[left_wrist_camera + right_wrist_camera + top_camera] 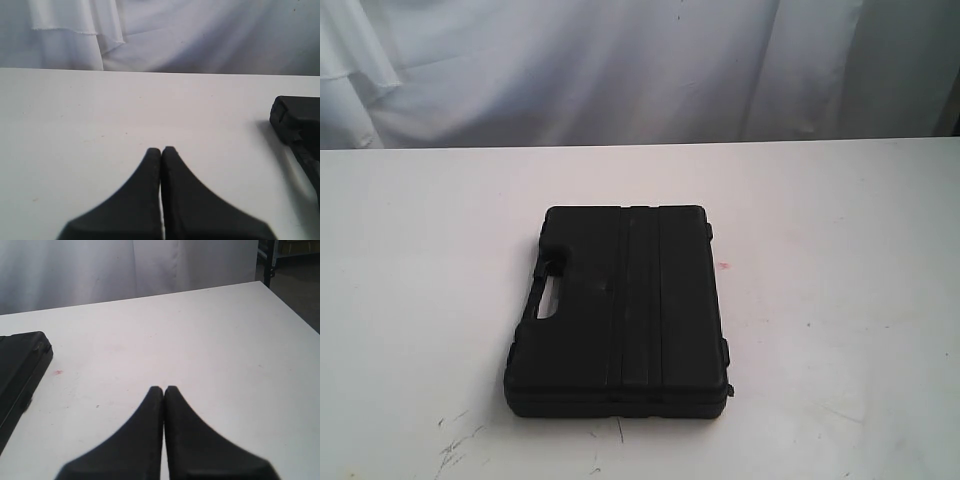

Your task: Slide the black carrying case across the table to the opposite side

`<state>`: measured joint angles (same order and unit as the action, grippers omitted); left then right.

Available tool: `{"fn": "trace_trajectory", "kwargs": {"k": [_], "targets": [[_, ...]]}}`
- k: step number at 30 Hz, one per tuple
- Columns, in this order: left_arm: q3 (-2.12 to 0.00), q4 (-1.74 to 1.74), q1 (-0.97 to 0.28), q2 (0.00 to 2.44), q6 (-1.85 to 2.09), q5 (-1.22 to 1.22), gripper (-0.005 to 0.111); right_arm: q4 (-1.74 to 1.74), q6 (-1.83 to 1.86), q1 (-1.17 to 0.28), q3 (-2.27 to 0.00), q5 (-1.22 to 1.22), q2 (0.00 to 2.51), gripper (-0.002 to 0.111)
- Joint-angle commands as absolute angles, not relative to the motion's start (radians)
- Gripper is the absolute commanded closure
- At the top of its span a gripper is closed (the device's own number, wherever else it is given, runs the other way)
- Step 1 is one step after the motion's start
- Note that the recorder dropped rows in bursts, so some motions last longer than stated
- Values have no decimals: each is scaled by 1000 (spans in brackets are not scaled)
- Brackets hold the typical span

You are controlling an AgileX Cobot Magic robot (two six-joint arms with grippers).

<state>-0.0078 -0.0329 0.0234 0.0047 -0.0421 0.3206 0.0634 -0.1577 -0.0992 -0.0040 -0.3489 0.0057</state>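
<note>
The black carrying case (620, 308) lies flat near the middle of the white table (840, 300), its handle cut-out on the left side. Neither arm shows in the exterior view. In the left wrist view my left gripper (161, 149) is shut with nothing in it, hovering over bare table, and a corner of the case (299, 122) sits off to one side, apart from it. My right gripper (164, 388) is likewise shut and empty over the table, with the case's edge (20, 365) well off to one side.
A white cloth backdrop (620, 60) hangs behind the table's far edge. Dark scuff marks (460, 440) mark the near left of the tabletop, and a tiny red speck (724, 266) lies right of the case. The table's corner and a dark floor (295, 285) show in the right wrist view.
</note>
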Motion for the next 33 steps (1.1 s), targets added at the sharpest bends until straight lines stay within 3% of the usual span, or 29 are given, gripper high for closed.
{"fn": "trace_trajectory", "kwargs": {"k": [1,23,33], "targets": [[0,-32,19,0,-44,314,107,63,-153,-102,0,-352,0,108],[0,-28,19,0,-44,311,107,61,-153,-102,0,-352,0,108],[0,97,19,0,-47,-104,107,61,-153,-102,0,-352,0,108]]}}
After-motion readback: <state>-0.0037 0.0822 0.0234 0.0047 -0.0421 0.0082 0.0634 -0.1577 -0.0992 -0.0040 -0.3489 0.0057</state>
